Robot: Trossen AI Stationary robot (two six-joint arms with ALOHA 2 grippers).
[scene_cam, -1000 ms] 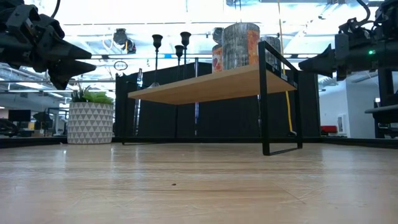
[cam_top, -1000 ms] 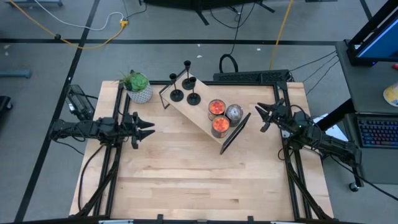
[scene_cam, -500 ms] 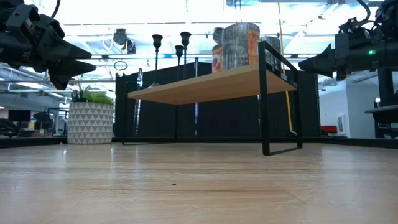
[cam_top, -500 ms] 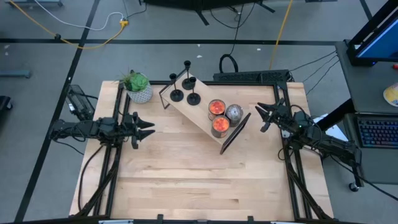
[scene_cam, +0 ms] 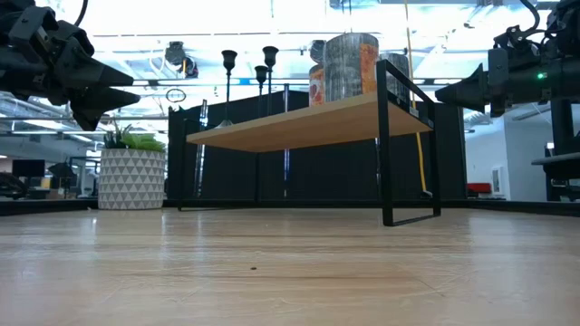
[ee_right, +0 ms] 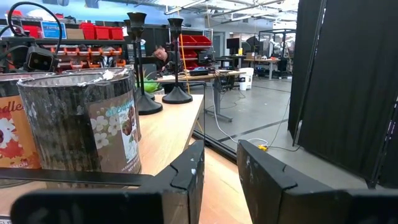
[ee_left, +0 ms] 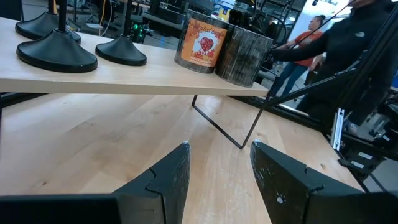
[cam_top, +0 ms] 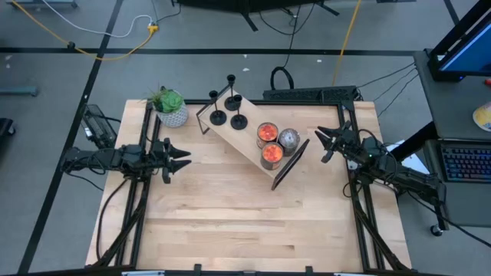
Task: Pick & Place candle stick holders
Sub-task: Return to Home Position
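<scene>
Three black candle stick holders [cam_top: 219, 117] [cam_top: 231, 100] [cam_top: 238, 121] stand upright on their round bases at the far left end of a low wooden shelf [cam_top: 249, 142]. The low view shows their cups [scene_cam: 229, 62] [scene_cam: 270, 56]. Their bases [ee_left: 57, 56] show in the left wrist view, and two stems [ee_right: 138, 62] [ee_right: 176, 56] in the right wrist view. My left gripper [cam_top: 184, 159] [ee_left: 221, 149] hovers open at the table's left edge, pointing toward the shelf. My right gripper [cam_top: 322, 146] [ee_right: 221, 146] hovers open at the right edge, level with the shelf's near right end. Neither holds anything.
Three jar candles [cam_top: 271, 146] stand on the shelf's near right end, close to my right gripper. A potted plant [cam_top: 170, 107] stands at the table's far left corner. Bare tabletop [cam_top: 245, 215] spreads across the near half. People show in the room beyond the table [ee_left: 348, 56].
</scene>
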